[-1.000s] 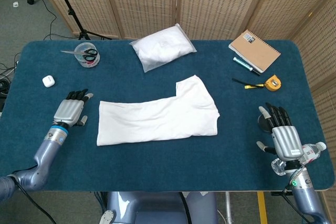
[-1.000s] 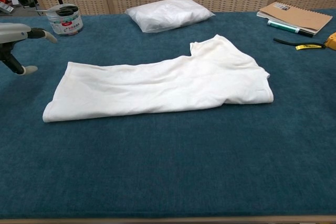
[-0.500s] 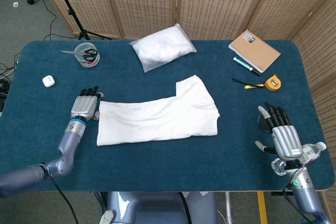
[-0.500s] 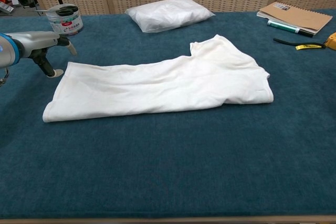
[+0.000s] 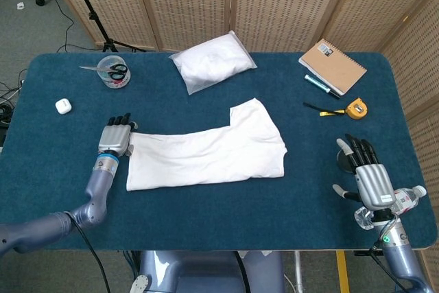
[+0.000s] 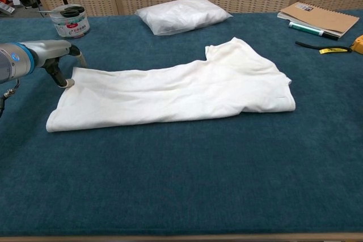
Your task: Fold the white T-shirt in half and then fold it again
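Now left hand point(image 5: 115, 141) touches T-shirt point(image 5: 206, 150) — corner.

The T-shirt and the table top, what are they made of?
T-shirt: looks like soft matte cotton knit; it drapes flat with gentle wrinkles. Table top: seems covered in dark blue felt or short carpet; fuzzy and without shine.

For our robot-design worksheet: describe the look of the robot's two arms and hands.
Both hands, left hand and right hand, have silver-grey backs and black fingers. The left arm is smooth grey-blue, with a blue ring at the wrist. A black cable hangs below it.
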### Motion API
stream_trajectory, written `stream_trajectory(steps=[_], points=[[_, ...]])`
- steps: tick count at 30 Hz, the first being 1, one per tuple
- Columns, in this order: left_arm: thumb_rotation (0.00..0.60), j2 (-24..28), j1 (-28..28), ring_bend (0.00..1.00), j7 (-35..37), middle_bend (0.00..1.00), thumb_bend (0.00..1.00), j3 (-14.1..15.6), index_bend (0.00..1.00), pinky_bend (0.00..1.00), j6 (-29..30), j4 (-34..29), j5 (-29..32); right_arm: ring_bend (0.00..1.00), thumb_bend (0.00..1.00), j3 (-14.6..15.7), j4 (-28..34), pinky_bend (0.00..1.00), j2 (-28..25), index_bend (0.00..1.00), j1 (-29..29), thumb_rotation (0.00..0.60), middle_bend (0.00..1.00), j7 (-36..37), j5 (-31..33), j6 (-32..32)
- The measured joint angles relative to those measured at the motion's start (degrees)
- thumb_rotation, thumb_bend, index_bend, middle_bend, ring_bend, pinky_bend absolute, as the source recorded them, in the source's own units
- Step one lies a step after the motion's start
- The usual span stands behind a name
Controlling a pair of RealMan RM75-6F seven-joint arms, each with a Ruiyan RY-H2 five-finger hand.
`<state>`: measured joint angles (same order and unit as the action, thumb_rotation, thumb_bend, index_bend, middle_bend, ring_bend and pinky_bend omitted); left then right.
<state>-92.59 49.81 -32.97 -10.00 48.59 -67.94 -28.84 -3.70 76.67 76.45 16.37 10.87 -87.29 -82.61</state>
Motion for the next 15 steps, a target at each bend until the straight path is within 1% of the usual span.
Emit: stream_trajectory(steps=[1, 5, 7, 9, 10, 15], points=[[0.600, -0.1, 0.0, 0.00, 0.3, 0.00, 0.44, -0.1, 0.35, 0.00, -0.1, 0.1, -0.1, 0.00, 0.00, -0.1, -0.1, 0.00, 0.0, 0.00, 0.0, 0.600, 0.00, 0.1, 0.0, 0.0], [0.600, -1.3, -0.5, 0.00, 1.5, 0.00, 0.44, -0.3, 0.40, 0.00, 0.2, 1.6, -1.1, 0.00, 0.00, -0.3, -0.3, 0.00, 0.2, 0.00, -0.1, 0.600, 0.00, 0.5, -0.3, -0.1], [0.600, -1.9, -0.7, 0.00, 2.0, 0.00, 0.44, -0.5, 0.47, 0.00, 0.5, 2.4, -1.5, 0.00, 0.00, -0.4, -0.5, 0.00, 0.3, 0.00, -0.2, 0.600, 0.00, 0.6, -0.4, -0.2], [0.600, -2.3, -0.9, 0.00, 2.5, 0.00, 0.44, -0.8, 0.57, 0.00, 1.0, 2.7, -1.9, 0.00, 0.00, -0.5, -0.6, 0.00, 0.3, 0.00, -0.2, 0.600, 0.00, 0.6, -0.5, -0.1], [0.600, -2.5, -1.0, 0.00, 2.7, 0.00, 0.44, -0.9, 0.60, 0.00, 1.3, 2.8, -2.1, 0.00, 0.00, -0.5, -0.6, 0.00, 0.3, 0.00, -0.2, 0.600, 0.00, 0.6, -0.6, -0.1], [0.600, -3.9, -1.5, 0.00, 3.6, 0.00, 0.45, -1.8, 0.67, 0.00, 2.7, 4.1, -3.3, 0.00, 0.00, -0.7, -0.7, 0.00, 0.5, 0.00, -0.3, 0.600, 0.00, 0.7, -0.8, -0.2]])
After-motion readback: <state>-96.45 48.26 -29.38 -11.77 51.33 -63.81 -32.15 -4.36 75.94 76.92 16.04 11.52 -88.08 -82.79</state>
